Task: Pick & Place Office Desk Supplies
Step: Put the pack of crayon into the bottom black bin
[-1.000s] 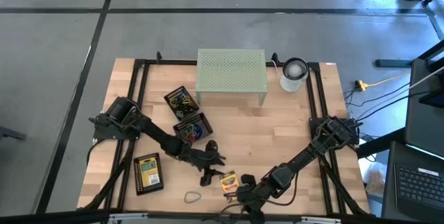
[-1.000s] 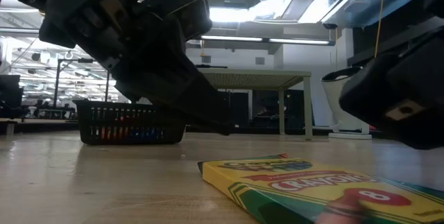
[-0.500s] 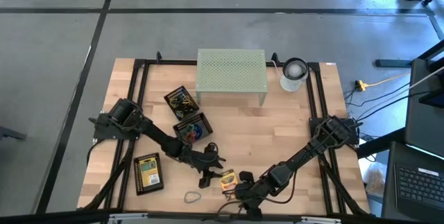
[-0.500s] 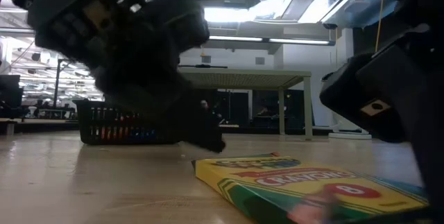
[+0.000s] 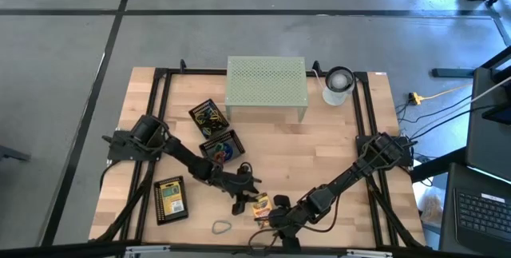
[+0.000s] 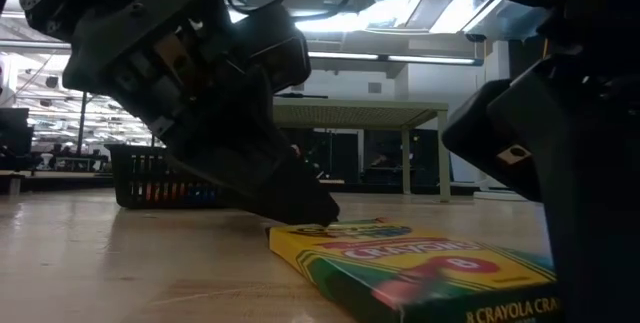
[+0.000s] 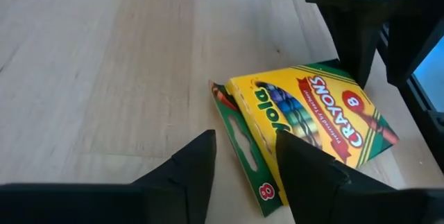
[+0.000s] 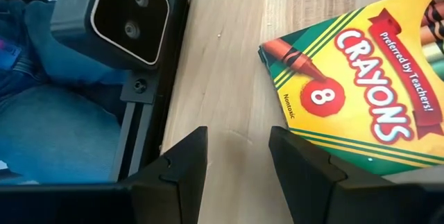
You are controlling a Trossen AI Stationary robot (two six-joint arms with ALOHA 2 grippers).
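Tabletop's near edge carries crayon box (image 5: pixel 261 207) lying flat, long axis roughly front-to-back

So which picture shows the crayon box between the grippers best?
The left wrist view: the whole crayon box shows, label readable, hang tab sticking out. The right wrist view cuts it off at the edge. The low view shows it side-on. From above it is a tiny yellow patch.
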